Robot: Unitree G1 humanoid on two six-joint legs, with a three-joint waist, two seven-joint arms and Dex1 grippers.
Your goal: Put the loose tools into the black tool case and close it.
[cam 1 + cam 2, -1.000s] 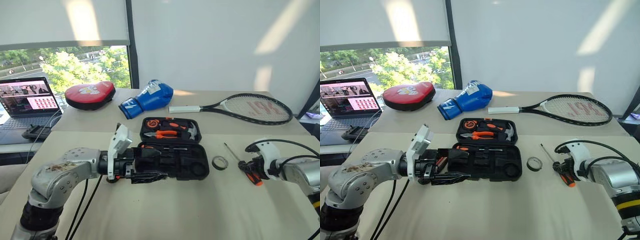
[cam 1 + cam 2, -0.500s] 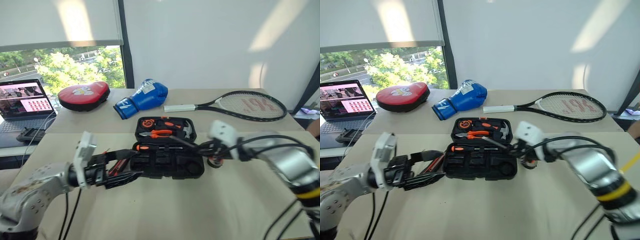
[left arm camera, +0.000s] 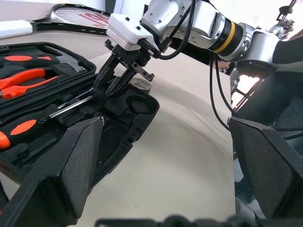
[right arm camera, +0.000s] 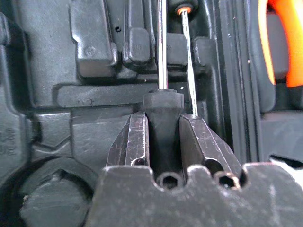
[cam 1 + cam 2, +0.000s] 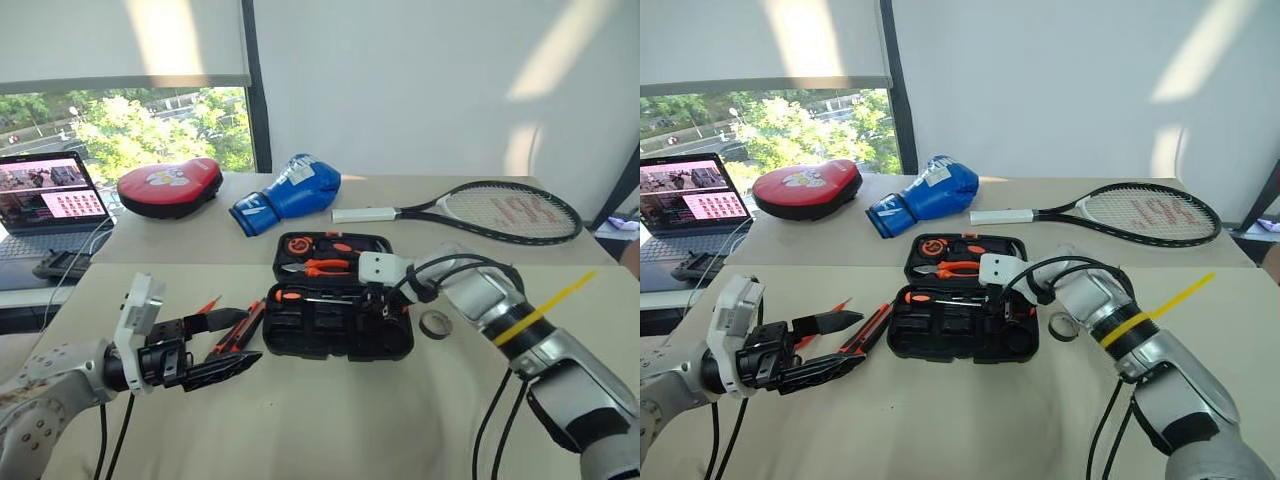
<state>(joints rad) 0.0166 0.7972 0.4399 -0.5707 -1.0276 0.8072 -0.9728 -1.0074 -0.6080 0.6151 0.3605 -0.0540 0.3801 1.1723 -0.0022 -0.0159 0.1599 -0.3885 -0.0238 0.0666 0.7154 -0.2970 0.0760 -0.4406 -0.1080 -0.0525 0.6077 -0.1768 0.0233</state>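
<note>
Placing step: right tool (image 3: 105,88) pinches a screwdriver (image 4: 162,71) over the open black tool case (image 5: 340,325) mid-bench, left tool (image 5: 222,346) spread beside it; next, I'd judge, seat shaft in slot & release.

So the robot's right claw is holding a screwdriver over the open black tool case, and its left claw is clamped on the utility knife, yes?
Not quite. The left claw is open and holds nothing; the black-and-orange utility knife lies on the table beside it, as the right eye view shows. The rest is right: the right claw grips a thin-shaft screwdriver over the open black plastic tool case.
</note>
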